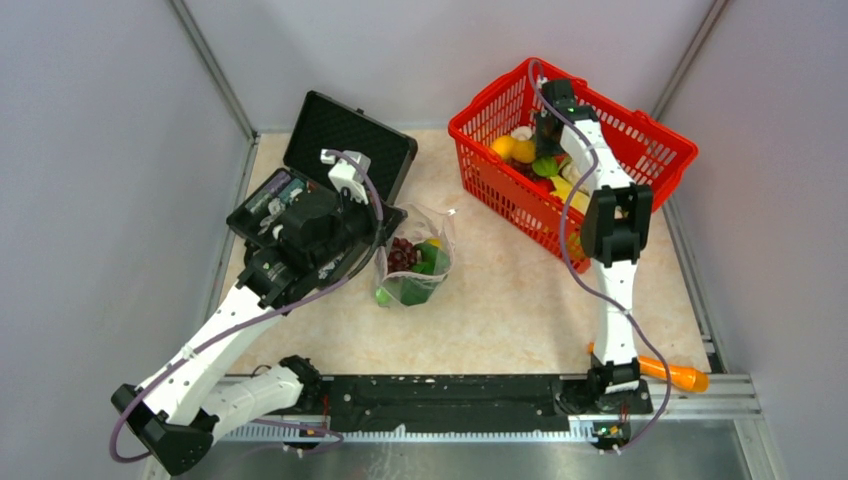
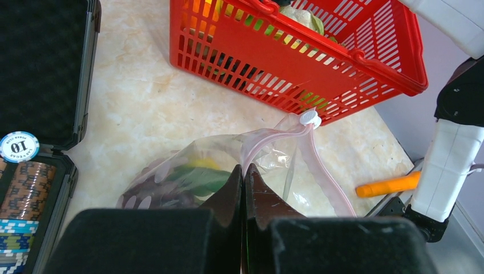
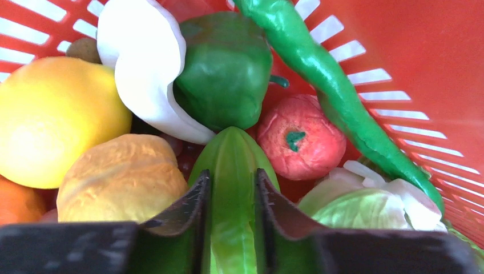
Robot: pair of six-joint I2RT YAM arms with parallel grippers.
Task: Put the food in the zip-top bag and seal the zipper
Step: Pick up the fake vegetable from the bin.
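The red basket [image 1: 505,190] stands at the far right of the table [image 1: 500,300]. The right gripper [image 3: 232,172] is down inside the basket. Its two fingers [image 3: 197,200] press against both sides of a green ridged fruit [image 3: 234,145], so it grips that piece. Around the fruit in the basket lie a yellow citrus [image 3: 54,114], a green pepper [image 3: 225,68], a long green chili [image 3: 342,108], a red tomato [image 3: 299,137], a white leaf piece [image 3: 142,68] and a pale cabbage [image 3: 359,208].

The clear bag [image 1: 415,265] lies on the table left of the basket and nearer the arm bases, a little apart from it. Purple grapes [image 1: 402,255] and green pieces [image 1: 427,265] show through it. Its pink zipper [image 2: 322,171] curves loosely, and the mouth gapes on the side facing the basket.

The left gripper [image 2: 244,168] is at the bag's edge farthest from the basket, with its fingers closed tight together. Whether plastic is pinched between them cannot be told.

A black case [image 1: 345,135] stands open left of the basket, beyond the bag. An orange carrot [image 1: 672,373] lies on the near side of the basket, by the right arm's base.
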